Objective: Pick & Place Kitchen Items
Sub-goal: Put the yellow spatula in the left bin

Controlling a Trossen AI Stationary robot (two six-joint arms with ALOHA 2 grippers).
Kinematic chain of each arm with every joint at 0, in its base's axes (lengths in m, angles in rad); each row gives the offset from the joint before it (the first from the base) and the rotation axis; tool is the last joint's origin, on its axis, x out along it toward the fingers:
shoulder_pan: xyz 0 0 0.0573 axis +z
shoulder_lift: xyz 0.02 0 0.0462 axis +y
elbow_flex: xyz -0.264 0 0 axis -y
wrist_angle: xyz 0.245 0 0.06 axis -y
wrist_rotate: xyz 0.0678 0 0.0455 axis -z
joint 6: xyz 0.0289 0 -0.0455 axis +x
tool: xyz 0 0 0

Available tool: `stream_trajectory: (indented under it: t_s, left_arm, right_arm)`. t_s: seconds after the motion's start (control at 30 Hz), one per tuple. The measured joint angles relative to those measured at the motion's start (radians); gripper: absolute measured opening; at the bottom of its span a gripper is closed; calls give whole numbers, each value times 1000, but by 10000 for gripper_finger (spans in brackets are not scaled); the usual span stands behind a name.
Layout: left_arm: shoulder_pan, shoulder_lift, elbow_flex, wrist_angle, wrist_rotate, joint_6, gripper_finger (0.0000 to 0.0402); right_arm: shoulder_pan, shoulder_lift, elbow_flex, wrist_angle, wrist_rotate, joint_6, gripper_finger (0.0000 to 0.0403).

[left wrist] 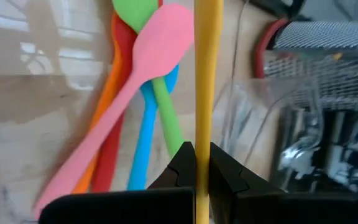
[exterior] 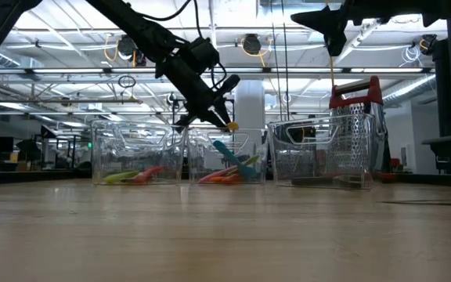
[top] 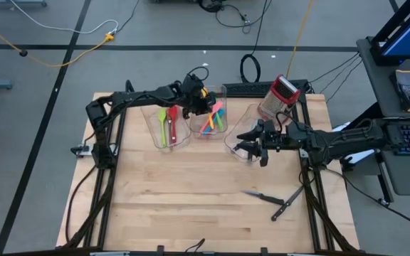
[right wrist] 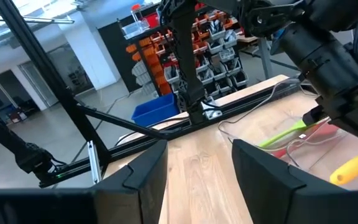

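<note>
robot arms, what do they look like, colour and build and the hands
Both arms are dark, near black, built of jointed links with black cables trailing off the table. Left hand and right hand each end in two blocky, flat-faced black fingers.

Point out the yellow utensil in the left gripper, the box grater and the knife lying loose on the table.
yellow utensil (left wrist: 207, 81): left wrist view, on its handle above the gripper's fingers.
box grater (top: 282, 92): high view, on its red top.
knife (top: 263, 195): high view, near the middle of the knife.
</note>
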Motion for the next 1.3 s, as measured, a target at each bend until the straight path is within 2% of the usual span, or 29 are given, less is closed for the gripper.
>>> stream_trajectory:
  t_s: [0.5, 0.77, 0.9, 1.3]
  left_arm:
    - [-7, 32, 0, -15, -31, -190, 5]
    - [-15, 92, 1, 59, -34, -229, 5]
    - [-21, 138, 0, 108, -29, -259, 6]
    - [-35, 150, 0, 136, -67, -240, 55]
  right_arm:
    - [1, 0, 0, 0, -4, 5, 171]
    - [2, 0, 0, 0, -10, 38, 171]
    - [2, 0, -1, 2, -65, 38, 171]
    - [2, 0, -1, 1, -93, 61, 171]
